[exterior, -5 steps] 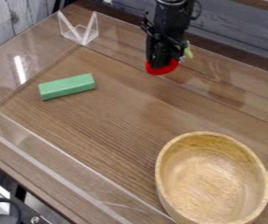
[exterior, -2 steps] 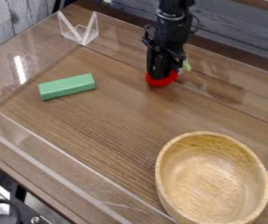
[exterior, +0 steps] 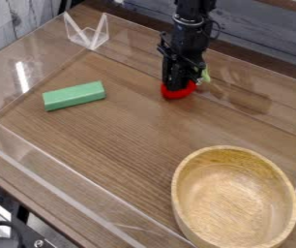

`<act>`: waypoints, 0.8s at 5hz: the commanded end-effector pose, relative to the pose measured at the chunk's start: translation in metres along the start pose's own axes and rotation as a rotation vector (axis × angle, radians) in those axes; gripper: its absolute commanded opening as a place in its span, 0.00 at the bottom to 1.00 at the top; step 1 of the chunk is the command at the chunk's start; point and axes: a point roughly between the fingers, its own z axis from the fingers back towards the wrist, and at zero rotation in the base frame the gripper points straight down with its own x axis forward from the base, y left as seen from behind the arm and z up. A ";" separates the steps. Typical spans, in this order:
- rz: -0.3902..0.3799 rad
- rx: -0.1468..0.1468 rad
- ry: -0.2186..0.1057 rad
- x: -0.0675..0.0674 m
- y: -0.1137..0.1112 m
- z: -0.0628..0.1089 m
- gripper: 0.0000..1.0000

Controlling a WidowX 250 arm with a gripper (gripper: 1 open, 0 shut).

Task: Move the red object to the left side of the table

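From here I see my gripper (exterior: pixel 177 74) closed down over the red object (exterior: pixel 178 89) in the upper middle of the frame, directly beneath the fingertips, though I can't tell whether they actually grip it.

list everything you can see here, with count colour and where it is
red object: one, red, far part of the table, right of centre
light-green piece: one, light green, beside the red object
block: one, green, left side
bowl: one, tan, near right corner
clear plastic piece: one, transparent, far left
table: one, brown, under everything
robot arm: one, black, fingers at the red object
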 end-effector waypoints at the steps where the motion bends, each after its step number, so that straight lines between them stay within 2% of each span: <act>1: 0.005 0.019 -0.049 0.005 0.005 0.012 0.00; 4: -0.003 0.010 -0.059 0.002 0.000 0.003 0.00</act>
